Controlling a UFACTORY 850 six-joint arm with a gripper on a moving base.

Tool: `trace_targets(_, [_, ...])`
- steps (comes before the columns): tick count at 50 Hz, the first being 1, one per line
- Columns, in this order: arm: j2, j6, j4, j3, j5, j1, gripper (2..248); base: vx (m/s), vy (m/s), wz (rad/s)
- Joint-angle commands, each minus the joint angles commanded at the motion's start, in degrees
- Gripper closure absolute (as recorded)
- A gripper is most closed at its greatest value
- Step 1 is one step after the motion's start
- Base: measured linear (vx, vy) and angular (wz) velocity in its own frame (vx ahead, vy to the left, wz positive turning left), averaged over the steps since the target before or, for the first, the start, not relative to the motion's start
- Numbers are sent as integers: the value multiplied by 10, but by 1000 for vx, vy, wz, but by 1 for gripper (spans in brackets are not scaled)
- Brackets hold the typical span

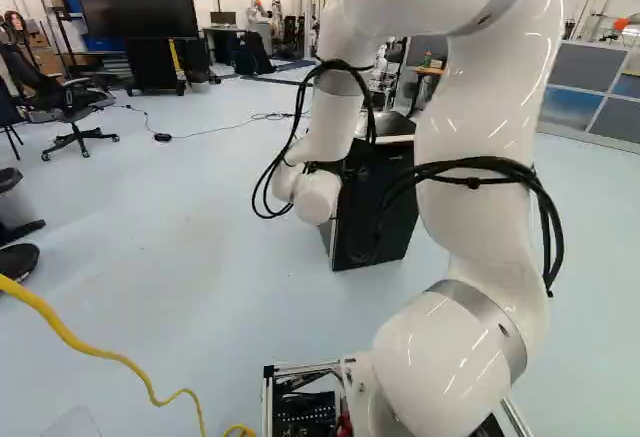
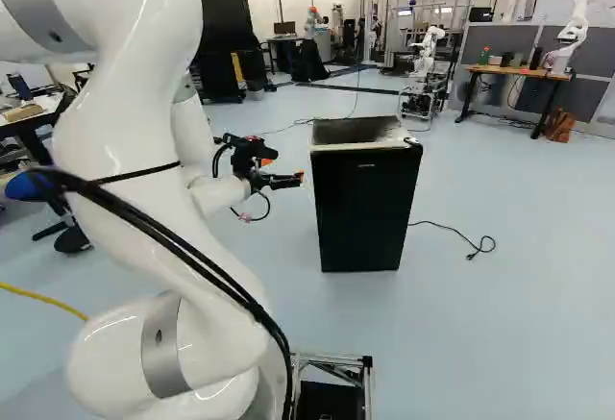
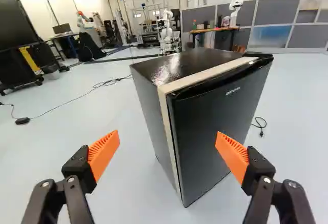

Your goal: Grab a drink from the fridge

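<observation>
1. We see a black mini fridge (image 2: 363, 213) standing upright on the pale floor (image 3: 128, 193), ahead of our base; in the left base view our white arm (image 1: 490, 107) partly covers it.
2. Its door (image 3: 215, 126) is closed and hides the inside, so we cannot tell where the drink sits.
3. We have the claw (image 2: 286, 170) out in the air, left of the fridge in the right base view, with a gap between them.
4. In the wrist view the fingers of our claw (image 3: 167, 137) stand wide apart, orange pads (image 3: 104, 152) facing one another, with nothing gripped between them.
5. The fridge lies ahead of the claw there, turned at an angle, with one finger overlapping the door in our line of sight.
6. A cream strip (image 3: 168, 121) runs along the cabinet's edge, next to the door, and the top is dark and shiny.
7. A black power cord (image 2: 452, 232) trails over the floor beside the fridge, ending in a plug.
8. At the right of the right base view, another robot (image 2: 575, 28) stands by a wooden workbench (image 2: 509, 71), near a brown bag (image 2: 560, 125).
9. At the left of the left base view, we have a large screen (image 1: 137, 2) and an office chair (image 1: 70, 102).
</observation>
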Motion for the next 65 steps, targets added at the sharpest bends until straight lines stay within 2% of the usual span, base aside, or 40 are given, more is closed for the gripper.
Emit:
trace_targets(14, [-59,0,46,-52,19,0,3,0,0,0])
trace_targets(26, [-98,0,55,-89,20,-7,3,0,0,0])
trace_targets(65, [-138,0,55,-149,20,-39,3,0,0,0])
